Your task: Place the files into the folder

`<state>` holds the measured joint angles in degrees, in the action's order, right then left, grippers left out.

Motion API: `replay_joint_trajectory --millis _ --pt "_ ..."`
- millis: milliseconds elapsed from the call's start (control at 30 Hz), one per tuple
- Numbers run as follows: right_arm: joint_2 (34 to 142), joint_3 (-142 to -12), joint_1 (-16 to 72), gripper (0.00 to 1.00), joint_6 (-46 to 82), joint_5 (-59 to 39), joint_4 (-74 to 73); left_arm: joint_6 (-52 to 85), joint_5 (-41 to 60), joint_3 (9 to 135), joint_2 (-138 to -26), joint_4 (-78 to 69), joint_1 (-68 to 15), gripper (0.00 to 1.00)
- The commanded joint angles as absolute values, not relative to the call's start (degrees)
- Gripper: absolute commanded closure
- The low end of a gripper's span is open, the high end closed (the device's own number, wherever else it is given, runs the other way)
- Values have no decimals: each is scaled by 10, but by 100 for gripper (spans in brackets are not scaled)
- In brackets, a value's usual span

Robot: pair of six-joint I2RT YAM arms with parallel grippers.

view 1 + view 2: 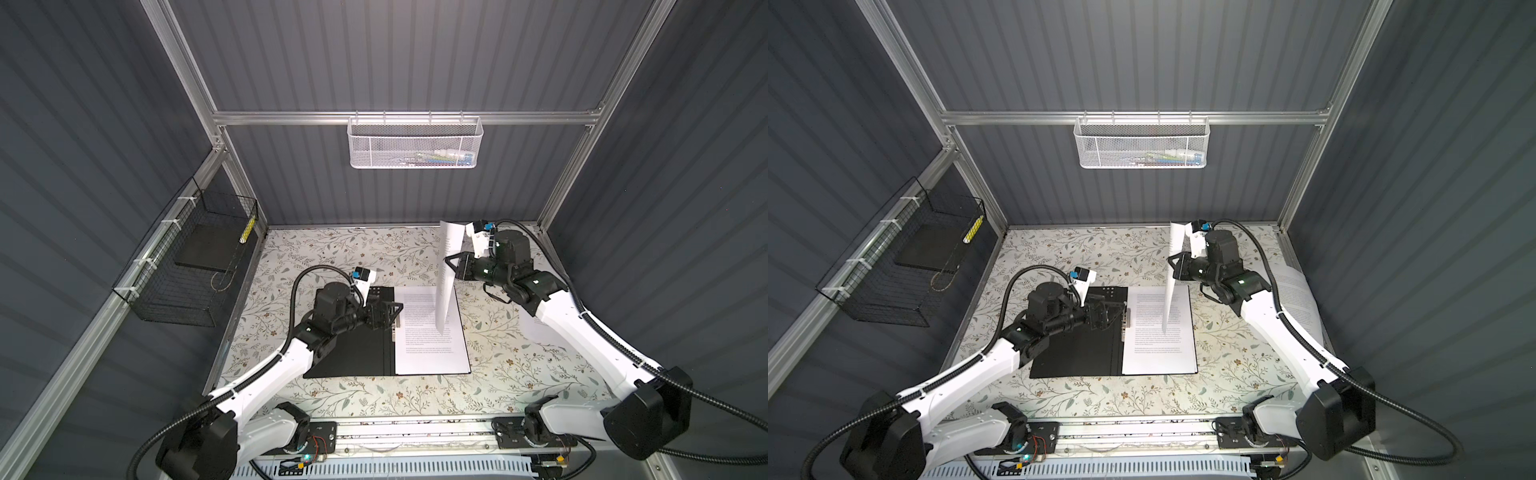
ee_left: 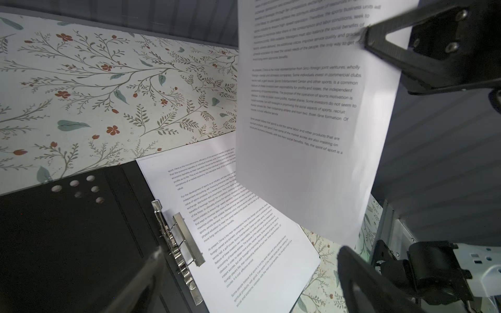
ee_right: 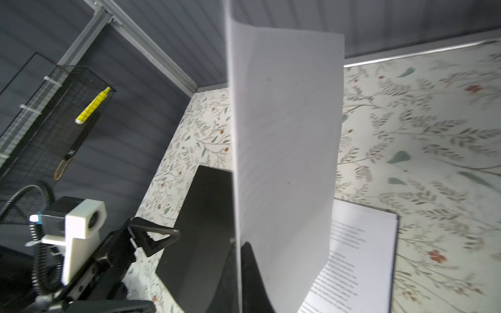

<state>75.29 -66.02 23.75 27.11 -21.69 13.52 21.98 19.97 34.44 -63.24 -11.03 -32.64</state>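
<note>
Right wrist: gripper [image 3: 239, 260] closed on sheet [image 3: 284, 135]

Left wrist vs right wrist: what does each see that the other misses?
Left wrist only: the printed face of the held sheet and the folder's metal spine clip. Right wrist only: the held sheet's blank back, the black wire basket on the wall with a yellow item in it, and the left arm's wrist camera. Both: the held sheet standing upright, the flat sheet lying in the open folder, and the floral table.
</note>
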Motion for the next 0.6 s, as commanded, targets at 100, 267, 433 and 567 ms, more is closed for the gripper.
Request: replay_joint_trajectory --millis 100,267,433,567 --pt "752 -667 234 100 319 -350 118 201 166 307 -601 -173 -325 0" --pt "721 -612 157 100 333 -403 134 205 158 310 -609 -160 -325 0" --pt "818 -582 88 100 263 -445 202 212 169 315 -617 -160 -325 0" --pt "899 -564 89 100 211 -409 213 212 167 318 -617 -151 -325 0"
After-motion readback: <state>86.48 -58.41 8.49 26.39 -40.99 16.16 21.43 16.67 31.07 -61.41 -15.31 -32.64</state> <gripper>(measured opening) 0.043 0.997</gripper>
